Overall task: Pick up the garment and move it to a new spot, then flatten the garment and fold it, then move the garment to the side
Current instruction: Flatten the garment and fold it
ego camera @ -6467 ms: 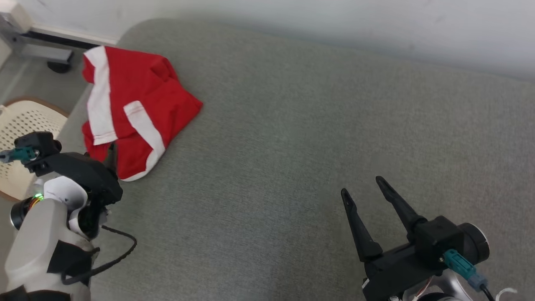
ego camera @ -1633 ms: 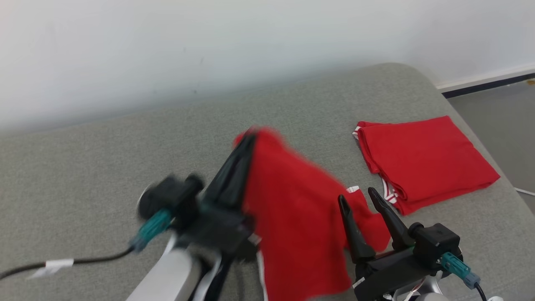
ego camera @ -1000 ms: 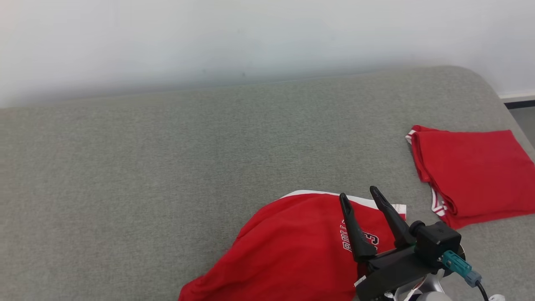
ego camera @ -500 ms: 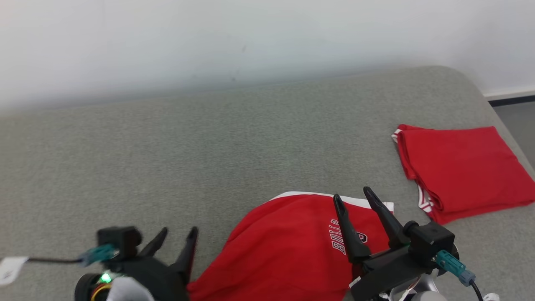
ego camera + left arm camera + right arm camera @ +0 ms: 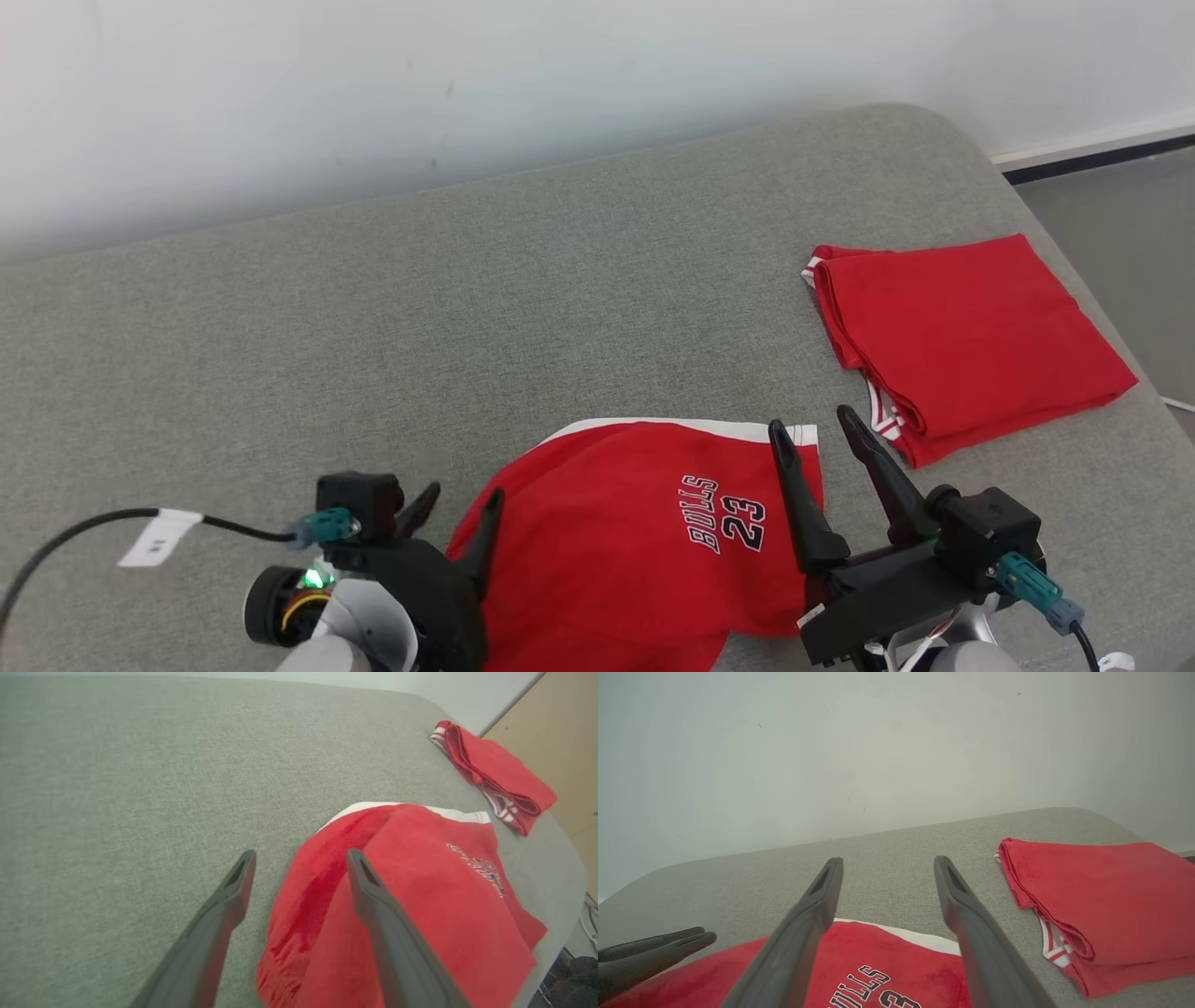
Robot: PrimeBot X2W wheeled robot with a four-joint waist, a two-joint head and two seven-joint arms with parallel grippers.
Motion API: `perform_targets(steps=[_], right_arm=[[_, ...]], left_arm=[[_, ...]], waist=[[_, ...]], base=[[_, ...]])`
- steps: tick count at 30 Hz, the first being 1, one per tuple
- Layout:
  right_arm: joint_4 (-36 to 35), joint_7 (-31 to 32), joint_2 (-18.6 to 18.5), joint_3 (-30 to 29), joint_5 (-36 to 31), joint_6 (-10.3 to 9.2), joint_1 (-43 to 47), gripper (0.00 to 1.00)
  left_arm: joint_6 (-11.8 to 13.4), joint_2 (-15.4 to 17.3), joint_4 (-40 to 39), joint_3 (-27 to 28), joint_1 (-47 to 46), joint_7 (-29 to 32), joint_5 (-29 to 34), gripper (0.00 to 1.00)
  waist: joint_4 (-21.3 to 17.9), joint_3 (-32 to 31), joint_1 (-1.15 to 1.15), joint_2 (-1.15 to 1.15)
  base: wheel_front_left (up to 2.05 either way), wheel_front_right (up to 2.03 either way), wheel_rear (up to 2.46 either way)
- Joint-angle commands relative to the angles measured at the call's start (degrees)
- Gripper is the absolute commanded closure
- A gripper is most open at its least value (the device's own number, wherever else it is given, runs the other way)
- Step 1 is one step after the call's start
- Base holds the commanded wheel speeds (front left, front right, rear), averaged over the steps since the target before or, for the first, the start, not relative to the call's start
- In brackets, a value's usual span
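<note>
Red garment [image 5: 635,541]: lying rumpled at the cushion's [image 5: 420,327] near edge.
Left gripper [image 5: 463,492]: hovering at its left side, jaws spread, holding nothing.
Right gripper [image 5: 810,420]: hovering, jaws wide, empty.

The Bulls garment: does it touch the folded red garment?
Apart. Head view shows grey cushion between the Bulls garment and the folded red garment.

You have a grey upholstered pad [image 5: 467,308] spanning the scene, rounded at its far right corner. On its right side a folded red garment [image 5: 971,345] lies flat, with red-and-white striped trim [image 5: 882,413] at its near left edge. A white wall [image 5: 467,93] stands behind the far edge. Right of the pad: grey floor [image 5: 1111,205], a dark baseboard strip [image 5: 1092,157] and a thin white cable [image 5: 1178,403]. In the left wrist view, a tan panel [image 5: 556,746] stands beyond the folded garment.
</note>
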Motion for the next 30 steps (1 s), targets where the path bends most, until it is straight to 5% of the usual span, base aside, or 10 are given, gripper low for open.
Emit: perform_targets(steps=[1,18,20,30], right_arm=[[-0.2,-0.1,0.1,0.2,-0.2,-0.14,0.1,0.0],[0.1,0.2,0.1,1.5,0.0,-0.14,-0.5,0.0],[0.1,0.3,0.1,1.6,-0.1,-0.14,-0.4,0.0],[-0.2,0.7,0.1,0.8,-0.7,-0.14,0.9,0.0]], left_arm=[[-0.4,-0.2,1.0,-0.5,-0.6,0.3,0.7,0.0],[-2.2,-4.8,18.2,-7.1,-8.0,3.8,4.9,0.01],[-2.2,-5.1,19.5,-7.7,-8.9,3.3,5.6,1.0],[1.8,-3.8,16.7,-5.9,-14.9,-16.5,12.6,1.0]], waist=[[0.5,-0.4,-0.01,0.0],[-0.7,-1.0,-0.01,0.0],[-1.1,-1.1,-0.01,0.0],[-0.2,-2.2,-0.01,0.0]], base=[[0.0,0.0,0.0],[0.0,0.0,0.0],[0.0,0.0,0.0],[0.0,0.0,0.0]])
